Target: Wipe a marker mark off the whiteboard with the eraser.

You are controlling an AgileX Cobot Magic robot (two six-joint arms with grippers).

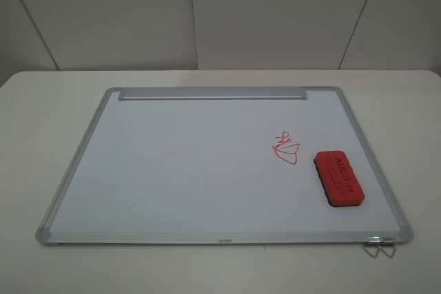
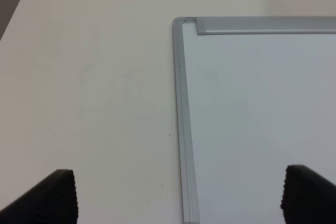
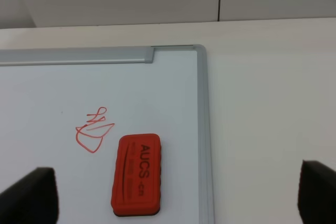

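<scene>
silver-framed white whiteboard [image 1: 172, 170] flat on table. red block eraser [image 1: 338, 177] lies felt-down just beside small red pointed scribble [image 1: 285, 148]; wider mark not visible. your left gripper [image 2: 178, 195], right gripper [image 3: 178, 195]: jaws spread, empty.

The whiteboard [image 1: 172, 170], silver-framed, lies flat on the table; the red eraser [image 1: 338, 177] rests lettering-up near its right edge, just beside a small red scribble [image 1: 285, 148] ending in a pointed loop.
</scene>
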